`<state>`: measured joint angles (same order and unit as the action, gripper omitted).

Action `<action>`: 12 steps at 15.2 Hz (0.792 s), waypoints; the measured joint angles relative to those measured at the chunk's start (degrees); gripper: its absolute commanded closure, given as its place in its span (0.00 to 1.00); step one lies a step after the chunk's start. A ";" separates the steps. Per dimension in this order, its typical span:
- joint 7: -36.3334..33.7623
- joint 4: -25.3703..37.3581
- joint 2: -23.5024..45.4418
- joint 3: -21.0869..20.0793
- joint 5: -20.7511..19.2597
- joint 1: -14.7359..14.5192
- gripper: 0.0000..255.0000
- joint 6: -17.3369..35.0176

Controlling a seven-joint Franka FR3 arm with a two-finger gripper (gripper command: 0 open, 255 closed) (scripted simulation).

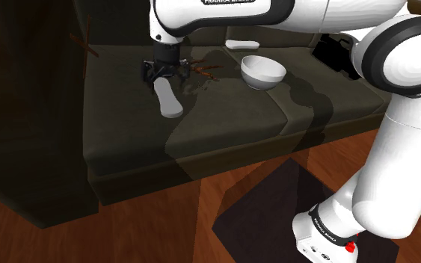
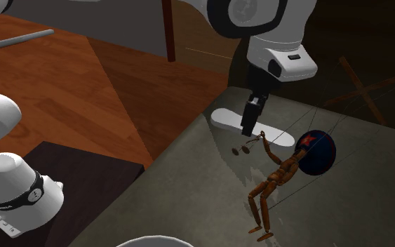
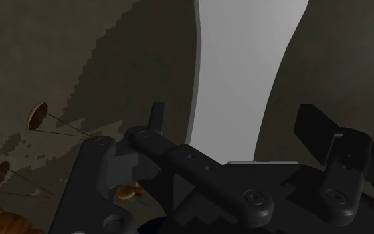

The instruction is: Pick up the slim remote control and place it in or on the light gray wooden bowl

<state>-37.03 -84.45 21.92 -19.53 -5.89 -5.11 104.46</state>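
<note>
The slim remote (image 1: pixel 168 100) is a pale grey-white bar lying flat on the dark seat cushion (image 1: pixel 223 123). My gripper (image 1: pixel 161 72) points straight down over the remote's far end. In the wrist view the remote (image 3: pixel 245 66) runs between the two black fingers (image 3: pixel 157 116), with a gap on each side, so the gripper (image 3: pixel 235 123) is open and holds nothing. The second exterior view has the gripper (image 2: pixel 248 128) standing across the middle of the remote (image 2: pixel 222 119). The pale bowl (image 1: pixel 262 72) sits upright on the cushion, off to the shoulder view's right of the gripper.
A brown wooden jointed puppet (image 2: pixel 276 179) on strings lies right beside the gripper, with a dark blue ball (image 2: pixel 316 152) at its head. The puppet (image 1: pixel 203 70) lies between remote and bowl. Past the cushion's front edge are a wood floor (image 1: pixel 149 231) and a dark rug (image 1: pixel 276 202).
</note>
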 measured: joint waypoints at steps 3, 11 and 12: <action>-0.12 -1.57 0.22 0.05 -0.10 0.02 0.00 1.77; -0.18 -1.78 0.22 0.03 -0.11 -0.01 1.00 2.02; -0.18 -1.79 0.22 0.03 -0.11 0.00 1.00 2.02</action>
<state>-37.21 -86.24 22.14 -19.49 -6.00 -5.12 106.47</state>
